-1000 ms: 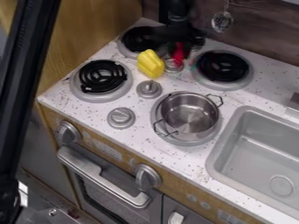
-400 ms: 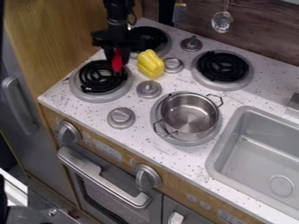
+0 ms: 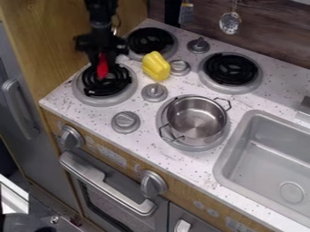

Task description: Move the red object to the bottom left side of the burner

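We see the gripper (image 3: 102,58) above the front left burner (image 3: 111,88), its fingers closed around the red object (image 3: 102,69). The red object hangs down over the black coil; we cannot tell whether it touches. To our right of it, a yellow bell pepper (image 3: 156,66) lies on the counter (image 3: 64,96) near a grey knob (image 3: 180,67). We also see a metal pot (image 3: 196,121) beside the sink (image 3: 243,158).

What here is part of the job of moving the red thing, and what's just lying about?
Part of the job:
- red thing, held over the burner
- pincer
- left front burner

Just there:
- yellow thing
- pot
- sink
- hanging spoon
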{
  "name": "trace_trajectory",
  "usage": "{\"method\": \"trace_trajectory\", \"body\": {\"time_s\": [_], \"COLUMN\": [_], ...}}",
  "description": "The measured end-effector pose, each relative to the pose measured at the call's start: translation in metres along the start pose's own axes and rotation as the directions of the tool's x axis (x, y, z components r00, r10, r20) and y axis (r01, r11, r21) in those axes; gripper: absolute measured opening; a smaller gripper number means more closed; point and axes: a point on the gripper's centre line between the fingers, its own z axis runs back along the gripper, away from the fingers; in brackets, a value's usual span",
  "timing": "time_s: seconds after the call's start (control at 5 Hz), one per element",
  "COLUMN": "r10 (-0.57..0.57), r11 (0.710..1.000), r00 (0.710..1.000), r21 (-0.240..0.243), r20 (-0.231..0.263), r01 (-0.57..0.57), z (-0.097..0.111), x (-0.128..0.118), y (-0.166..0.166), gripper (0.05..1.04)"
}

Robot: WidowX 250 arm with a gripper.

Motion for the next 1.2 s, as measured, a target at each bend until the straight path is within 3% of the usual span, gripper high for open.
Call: {"method": "trace_trajectory", "body": {"time_s": [0.2,0.4,0.6,0.8,1.0,1.2], "r10": [-0.01,-0.035,-0.048,-0.082,-0.119,-0.147], "r11": [1.0,0.999,0.999,0.996,0.992,0.989], "r00": [0.999,0.996,0.993,0.991,0.993,0.989], "r21": [0.007,0.014,0.014,0.033,0.03,0.003], "r20": [-0.043,-0.084,-0.108,-0.109,-0.026,0.024], "r01": [0.01,0.037,0.05,0.086,0.12,0.147], "z": [-0.009,-0.015,-0.016,-0.007,0.029,0.052], "x": [-0.01,-0.025,-0.03,-0.034,-0.025,-0.02], "y": [0.008,0.011,0.01,0.002,-0.024,-0.042], "gripper": [0.404,0.465,0.777,0.996,1.001,1.001]}}
